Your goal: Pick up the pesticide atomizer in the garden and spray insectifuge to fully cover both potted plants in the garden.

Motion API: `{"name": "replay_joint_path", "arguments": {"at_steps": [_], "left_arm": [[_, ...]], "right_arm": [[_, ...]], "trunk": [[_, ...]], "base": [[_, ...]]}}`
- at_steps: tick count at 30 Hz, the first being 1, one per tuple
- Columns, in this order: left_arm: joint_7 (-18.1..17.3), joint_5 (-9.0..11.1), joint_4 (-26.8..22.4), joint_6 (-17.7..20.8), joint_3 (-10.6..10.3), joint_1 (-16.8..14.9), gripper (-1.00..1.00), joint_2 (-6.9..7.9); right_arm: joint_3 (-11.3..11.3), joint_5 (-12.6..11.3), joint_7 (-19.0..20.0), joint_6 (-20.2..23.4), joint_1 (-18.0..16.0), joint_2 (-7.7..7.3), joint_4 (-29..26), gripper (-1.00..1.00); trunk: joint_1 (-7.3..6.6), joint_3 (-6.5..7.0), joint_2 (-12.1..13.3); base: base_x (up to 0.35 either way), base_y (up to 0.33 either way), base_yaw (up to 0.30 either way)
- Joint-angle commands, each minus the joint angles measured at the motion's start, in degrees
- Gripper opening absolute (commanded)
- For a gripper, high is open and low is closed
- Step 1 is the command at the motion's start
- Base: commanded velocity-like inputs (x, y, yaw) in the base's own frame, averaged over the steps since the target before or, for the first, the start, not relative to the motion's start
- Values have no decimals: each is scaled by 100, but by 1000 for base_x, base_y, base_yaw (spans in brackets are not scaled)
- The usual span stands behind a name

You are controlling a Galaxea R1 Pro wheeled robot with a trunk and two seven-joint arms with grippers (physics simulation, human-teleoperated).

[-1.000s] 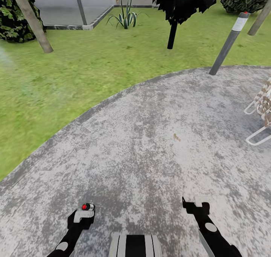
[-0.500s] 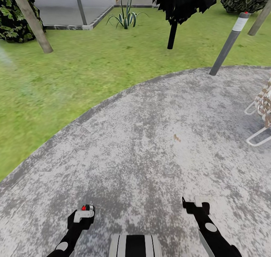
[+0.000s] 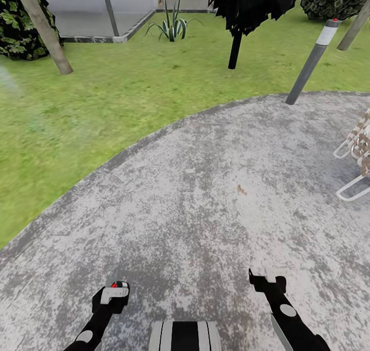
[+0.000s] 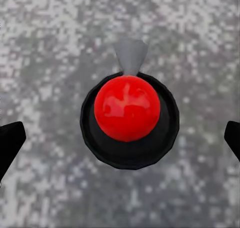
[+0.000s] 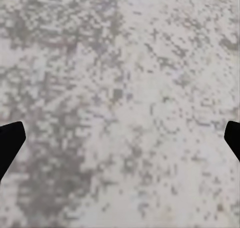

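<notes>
Speckled grey paving [image 3: 205,212], green lawn [image 3: 103,99], slanted posts [image 3: 311,60]

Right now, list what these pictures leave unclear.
- Sprayer: left wrist view looks down on its red top and pale nozzle; the body is hidden underneath.
- Chair: cut off by the head view's right edge.
- Dark tree: crown cut off by the top edge.
- Right gripper's fingers: just the tips show at the picture's sides.

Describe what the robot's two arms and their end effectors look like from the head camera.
Both arms are black with a round pale grey disc marking on each forearm. The left end effector and the right end effector are black with a white block near the tip. In the right wrist view the fingers show as plain black wedges.
</notes>
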Motion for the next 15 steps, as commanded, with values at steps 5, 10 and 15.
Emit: {"name": "replay_joint_path", "arguments": {"at_steps": [5, 10, 15], "left_arm": [[6, -18, 4, -20, -2, -2, 100, 1], [3, -18, 5, -17, -2, -2, 100, 1], [4, -18, 8, -19, -5, -2, -100, -3]], "right_arm": [[3, 1, -15, -16, -2, 0, 3, 100], [3, 1, -15, -15, -3, 0, 3, 100], [3, 1, -15, -13, -2, 0, 3, 100]], "trunk": [[-1, 16, -1], [-1, 17, -1], [-1, 17, -1]], "base": [[0, 0, 0], [0, 0, 0], [0, 0, 0]]}}
